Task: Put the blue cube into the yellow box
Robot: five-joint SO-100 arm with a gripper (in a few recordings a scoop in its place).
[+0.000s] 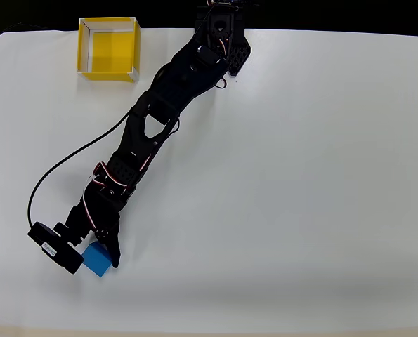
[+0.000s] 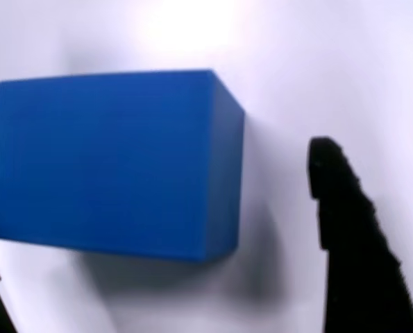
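The blue cube (image 1: 97,260) lies on the white table near the front left in the overhead view, and looms large in the wrist view (image 2: 116,163). My black gripper (image 1: 96,262) is down at the cube with its fingers on either side of it, and it is open. In the wrist view the right finger (image 2: 341,215) stands apart from the cube's side with bare table between them, while the left finger barely shows at the bottom left corner. The yellow box (image 1: 110,50) sits open-topped at the table's far left corner, well away from the gripper.
The arm's base (image 1: 223,35) stands at the table's far edge, right of the box. A black cable (image 1: 54,168) loops across the table left of the arm. The wrist camera (image 1: 54,247) juts out left of the cube.
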